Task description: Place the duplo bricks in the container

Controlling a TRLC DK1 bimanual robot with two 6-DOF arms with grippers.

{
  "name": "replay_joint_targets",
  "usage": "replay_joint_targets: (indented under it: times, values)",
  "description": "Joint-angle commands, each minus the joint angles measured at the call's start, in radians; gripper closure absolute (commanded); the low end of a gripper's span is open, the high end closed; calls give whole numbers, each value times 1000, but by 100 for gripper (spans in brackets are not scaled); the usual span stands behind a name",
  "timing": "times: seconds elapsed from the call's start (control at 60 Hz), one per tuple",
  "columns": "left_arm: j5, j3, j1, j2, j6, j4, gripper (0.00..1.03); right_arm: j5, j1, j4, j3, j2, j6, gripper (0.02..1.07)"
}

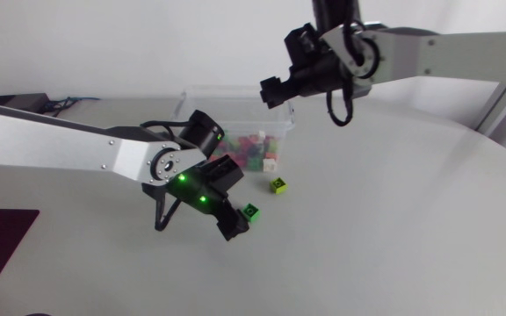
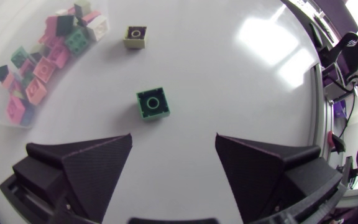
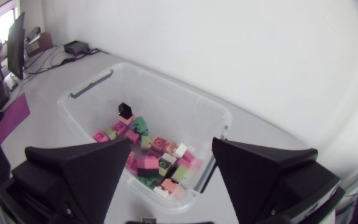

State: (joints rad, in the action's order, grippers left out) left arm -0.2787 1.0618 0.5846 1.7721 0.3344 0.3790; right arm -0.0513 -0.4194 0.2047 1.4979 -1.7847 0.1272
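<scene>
The white counter (image 1: 393,219) is carrying a green brick (image 2: 153,103) just ahead of the released left fingers (image 2: 86,162), a lime brick (image 1: 278,185) at its one o'clock. The right fingers (image 3: 79,174) are hanging open above the container (image 3: 179,109).

The left arm (image 1: 60,145) is covering part of the container (image 1: 281,132), its bricks (image 1: 255,151) looking too small to count.

Left gripper (image 2: 173,140) low, right gripper (image 3: 171,142) high (both spread wide)
</scene>
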Motion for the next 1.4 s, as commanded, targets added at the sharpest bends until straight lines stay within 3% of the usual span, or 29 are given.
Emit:
replay_joint_targets:
  times: [0.0,0.267,0.483,0.683,0.817,1.05,1.2,1.317,1.383]
  values:
    - [10,38,11,53,-31,-5,10,-18,33,-7,-79,91,-20,6]
    - [36,99,32,133,-49,-11,12,-96,126,-7,-298,252,-8,6]
    - [62,164,37,193,-83,-19,14,-97,139,-22,-426,317,3,6]
    - [79,194,37,222,-101,-17,21,-91,123,-22,-496,326,2,6]
    - [79,205,40,236,-113,-14,43,-90,102,-22,-544,329,5,6]
    - [99,230,49,260,-127,12,61,-90,96,-22,-585,358,5,6]
    - [113,230,57,270,-133,20,66,-90,77,-21,-591,360,2,6]
    - [113,218,55,262,-129,47,81,-71,45,-14,-594,320,0,7]
    - [113,202,50,237,-121,72,83,-65,22,-14,-597,280,-3,7]
